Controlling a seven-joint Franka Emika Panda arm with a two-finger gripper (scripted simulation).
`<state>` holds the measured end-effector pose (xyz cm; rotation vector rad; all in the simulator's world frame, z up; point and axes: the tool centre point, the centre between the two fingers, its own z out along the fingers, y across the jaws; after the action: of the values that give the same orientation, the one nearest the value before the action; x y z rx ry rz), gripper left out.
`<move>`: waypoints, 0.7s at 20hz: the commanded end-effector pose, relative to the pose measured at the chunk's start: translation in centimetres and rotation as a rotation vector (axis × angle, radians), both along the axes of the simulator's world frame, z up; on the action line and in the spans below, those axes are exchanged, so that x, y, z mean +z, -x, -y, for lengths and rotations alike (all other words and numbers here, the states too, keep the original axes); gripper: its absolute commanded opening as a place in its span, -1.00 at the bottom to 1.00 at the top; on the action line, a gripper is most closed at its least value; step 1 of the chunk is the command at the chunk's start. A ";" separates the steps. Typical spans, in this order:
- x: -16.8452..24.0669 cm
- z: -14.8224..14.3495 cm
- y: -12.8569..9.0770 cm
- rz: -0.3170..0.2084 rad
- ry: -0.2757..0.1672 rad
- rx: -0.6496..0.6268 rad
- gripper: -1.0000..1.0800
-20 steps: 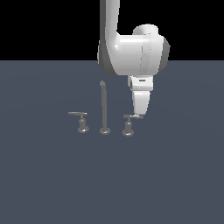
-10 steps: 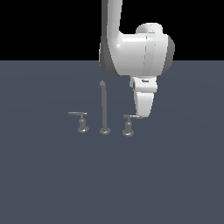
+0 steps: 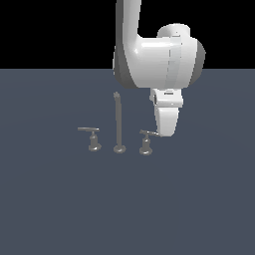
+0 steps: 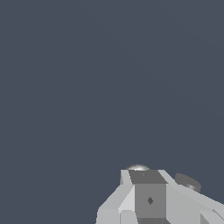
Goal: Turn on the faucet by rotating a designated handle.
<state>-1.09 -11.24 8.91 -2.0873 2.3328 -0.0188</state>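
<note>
The faucet stands in the middle of the exterior view: a tall thin spout (image 3: pixel 118 124) between two short lever handles. The designated handle (image 3: pixel 146 142) is the one on the exterior view's right; its lever points to the right. The twin handle (image 3: pixel 92 139) is on the left. My gripper (image 3: pixel 165 133) hangs point-down just right of the designated handle's lever tip, touching or nearly touching it. Its fingers (image 4: pixel 148 197) look pressed together, holding nothing. In the wrist view two grey rounded faucet parts (image 4: pixel 138 167) peek out behind the fingers; I cannot tell which they are.
The faucet sits on a flat dark blue-grey surface (image 3: pixel 60 199) that fills most of both views. The bulky white arm (image 3: pixel 159 62) hangs above and to the right of the faucet. No other objects show.
The arm and gripper have shifted a little toward the exterior view's right and look larger. The designated handle's lever has turned slightly.
</note>
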 end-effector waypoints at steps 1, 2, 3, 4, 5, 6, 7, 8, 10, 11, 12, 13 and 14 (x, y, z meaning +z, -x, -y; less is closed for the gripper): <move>0.0 -0.3 1.2 -0.011 -0.002 0.001 -1.00; 0.0 -0.4 1.6 -0.011 -0.002 0.000 -1.00; 0.0 -0.4 1.9 -0.012 -0.002 0.000 -1.00; 0.0 -0.5 2.3 -0.012 -0.002 0.000 -1.00; 0.0 -0.6 2.6 -0.013 -0.002 -0.001 -1.00; 0.0 -0.6 3.0 -0.014 -0.002 -0.001 -1.00; 0.0 -0.7 3.3 -0.014 -0.002 -0.002 -1.00; 0.0 -0.8 3.7 -0.015 -0.002 -0.002 -1.00; 0.0 -0.8 4.0 -0.016 -0.001 -0.002 -1.00; -0.1 0.3 3.7 -0.011 0.002 -0.020 -1.00; -0.1 -0.1 3.9 -0.011 0.002 -0.018 -1.00; -0.1 -0.6 4.1 -0.012 0.002 -0.017 -1.00; -0.1 -1.1 4.3 -0.012 0.001 -0.015 -1.00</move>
<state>-5.09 -11.31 8.85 -2.0622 2.3679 -0.0140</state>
